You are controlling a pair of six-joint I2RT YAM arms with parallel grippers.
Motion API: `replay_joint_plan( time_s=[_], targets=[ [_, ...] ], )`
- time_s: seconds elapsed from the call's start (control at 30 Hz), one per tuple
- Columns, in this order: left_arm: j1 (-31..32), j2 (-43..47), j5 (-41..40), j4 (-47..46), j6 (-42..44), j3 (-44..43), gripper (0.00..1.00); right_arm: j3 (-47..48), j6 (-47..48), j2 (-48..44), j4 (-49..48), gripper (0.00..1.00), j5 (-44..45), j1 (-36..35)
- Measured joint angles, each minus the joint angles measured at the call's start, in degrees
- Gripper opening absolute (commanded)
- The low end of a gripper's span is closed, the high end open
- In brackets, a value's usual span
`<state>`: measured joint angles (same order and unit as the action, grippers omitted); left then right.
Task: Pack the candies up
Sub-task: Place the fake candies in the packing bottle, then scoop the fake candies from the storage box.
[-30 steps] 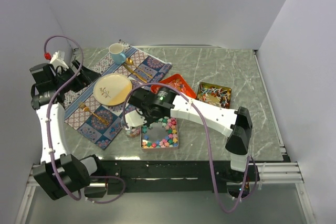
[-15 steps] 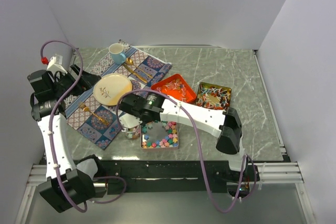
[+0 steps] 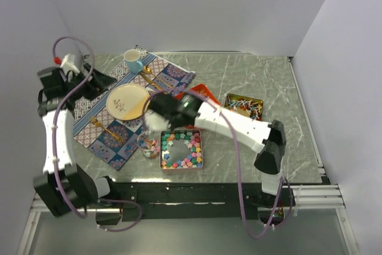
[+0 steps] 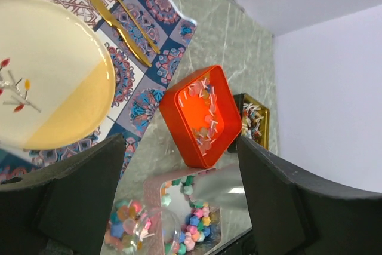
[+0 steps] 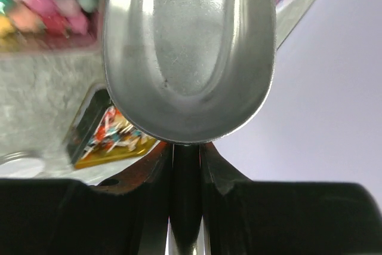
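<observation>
**Empty scoop waits beside the jar and the star candy tin**

Nearest to the arm bases lies a shallow square metal tin [image 3: 181,168], and the pastel star-shaped candies [image 3: 192,143] are spread around inside it. Just beside its left edge stands a small clear glass jar [image 3: 142,143], which holds some of the same candies. I judge that it stands so close so that the way from tin to jar is short.

Just behind these two, the right gripper [image 5: 186,171] is clenched on the thin handle of a silver metal scoop [image 5: 188,46]. The bowl points away from the wrist and looks empty, so I think the next move is to carry it off to the right, to the gold tin. The view from above is blurred here, so I cannot tell how high the scoop is.

Further back are a red square tin [image 4: 177,135] and a gold rectangular tin [image 3: 245,96], both with thin wrapped pieces [image 4: 208,114] inside. To their left, a cream round plate [image 3: 128,101] lies on a patterned placemat [image 3: 110,138]. The left gripper [image 3: 100,80] hangs over the far left part of the placemat, with the jaws released and nothing between them. Probably it is on its way further right over the placemat. Farthest of all stands a light blue cup [image 3: 132,60].
</observation>
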<state>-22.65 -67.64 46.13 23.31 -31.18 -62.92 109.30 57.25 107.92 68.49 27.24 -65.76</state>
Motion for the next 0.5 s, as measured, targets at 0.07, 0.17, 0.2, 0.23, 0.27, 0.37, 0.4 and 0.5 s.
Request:
replay_joint_plan(
  time_s=[0.07, 0.17, 0.2, 0.23, 0.27, 0.37, 0.4, 0.5],
  targets=[
    [3.96, -5.27, -0.79, 0.42, 0.63, -4.15, 0.79, 0.24, -2.47, -1.77, 0.92, 0.00, -1.77, 5.29],
    [13.07, -13.38, -1.46, 1.46, 3.23, -11.82, 0.78, -0.59, -6.16, -5.07, 1.53, 0.00, -4.46, 16.57],
    [16.59, -16.35, -1.38, 1.79, 4.20, -14.58, 0.77, -1.90, -7.34, -6.60, 1.18, 0.00, -5.16, 20.96],
    [19.91, -19.08, -1.11, 1.90, 5.03, -17.25, 0.77, -3.76, -8.31, -8.11, 0.87, 0.00, -5.57, 25.03],
    [22.40, -21.70, -0.90, 1.81, 5.55, -19.34, 0.77, -5.62, -8.98, -9.42, 0.72, 0.00, -5.62, 28.52],
    [28.46, -28.74, -0.66, 1.88, 6.75, -24.74, 0.77, -11.89, -10.36, -12.90, 1.77, 0.00, -5.51, 37.88],
    [30.08, -31.19, -0.59, 1.75, 6.95, -26.77, 0.77, -13.35, -10.62, -13.35, 2.49, 0.00, -5.51, 39.69],
    [33.86, -37.75, -0.48, 1.18, 6.93, -32.63, 0.76, -16.04, -11.32, -13.51, 4.09, 0.00, -5.95, 43.39]
  ],
)
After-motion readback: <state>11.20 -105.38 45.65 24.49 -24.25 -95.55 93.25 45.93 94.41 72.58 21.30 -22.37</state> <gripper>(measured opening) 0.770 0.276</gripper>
